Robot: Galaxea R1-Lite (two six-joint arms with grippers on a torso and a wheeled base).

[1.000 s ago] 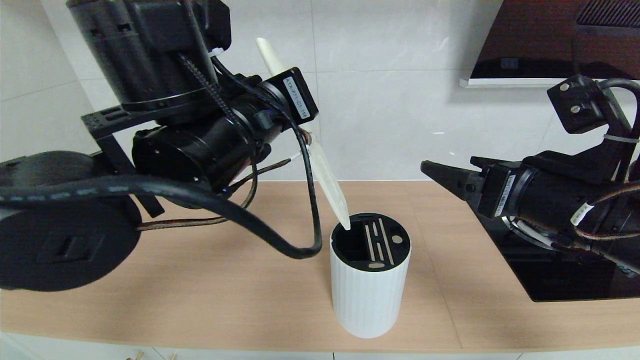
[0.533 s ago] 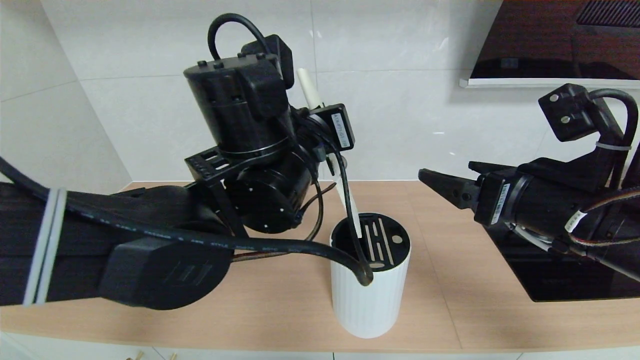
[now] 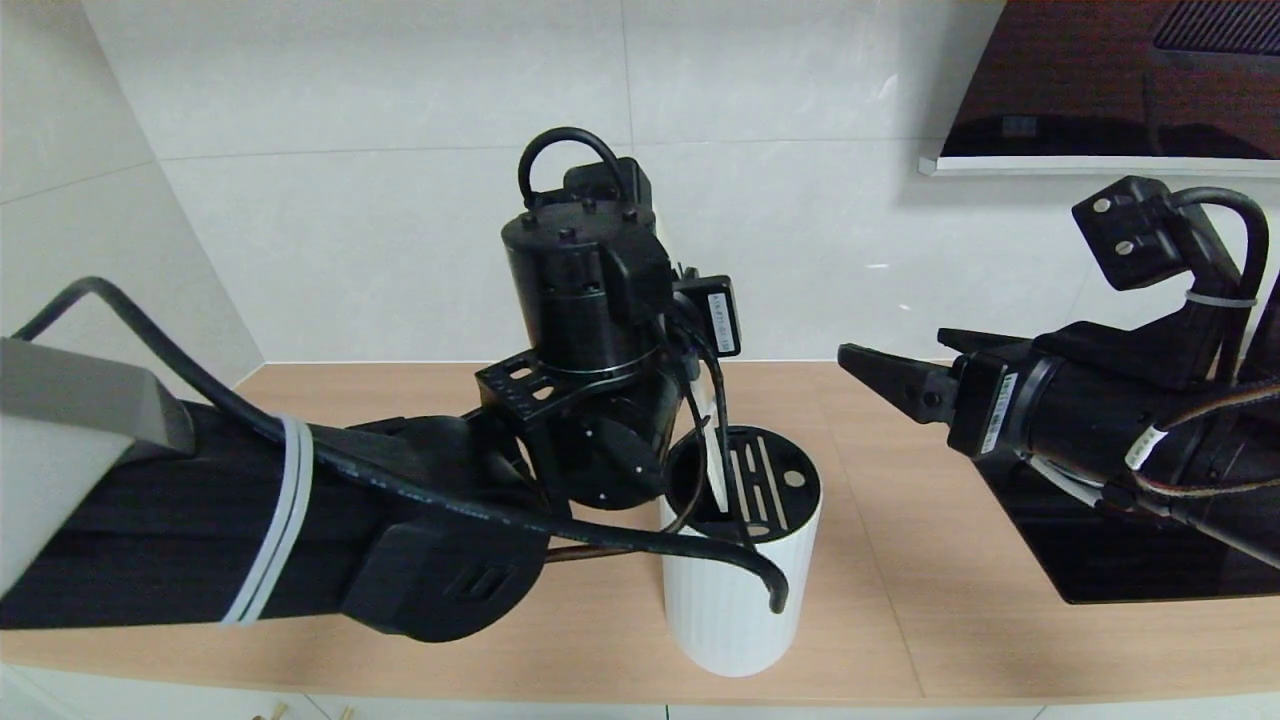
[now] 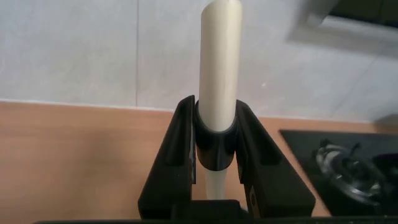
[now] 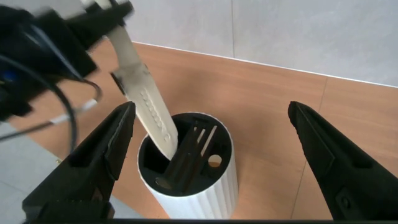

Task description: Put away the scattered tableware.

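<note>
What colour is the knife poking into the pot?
The knife is creamy white; the right wrist view shows it best.

Head looks downward, wrists close, right wrist shares holder [image 3: 738, 600]

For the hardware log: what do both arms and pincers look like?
The left arm and right arm are matte black cylindrical housings with thick black cables, white cable ties and white printed labels. Left pincer: blocky black fingers. Right pincer: long tapering black wedges.
</note>
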